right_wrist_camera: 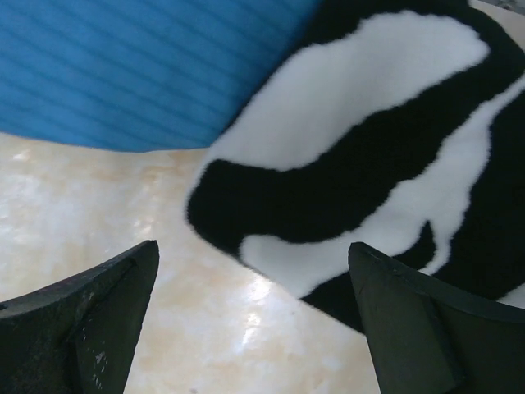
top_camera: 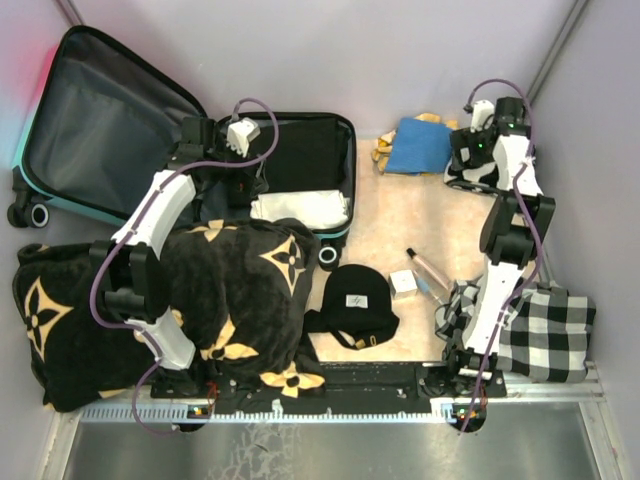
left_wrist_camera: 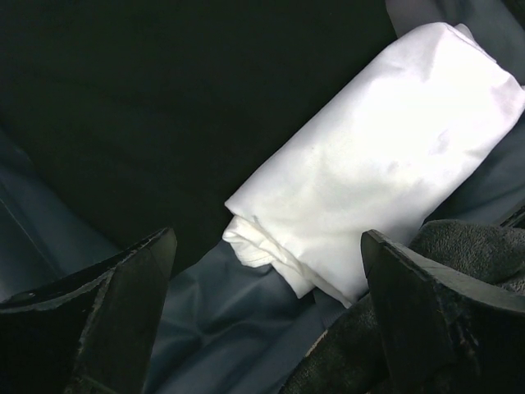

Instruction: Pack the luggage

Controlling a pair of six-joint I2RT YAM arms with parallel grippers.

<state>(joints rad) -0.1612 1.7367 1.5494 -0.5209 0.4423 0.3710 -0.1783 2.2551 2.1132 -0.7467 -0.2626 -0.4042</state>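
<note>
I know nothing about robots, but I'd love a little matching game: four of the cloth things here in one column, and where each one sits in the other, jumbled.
Things:
1. white bundle
2. black cap
3. blue cloth
4. checked cloth

Places:
A. near right corner of the table
B. far side, right of the luggage
C. inside the open luggage
D. middle of the table, near side

Pairs: 1-C, 2-D, 3-B, 4-A.
</note>
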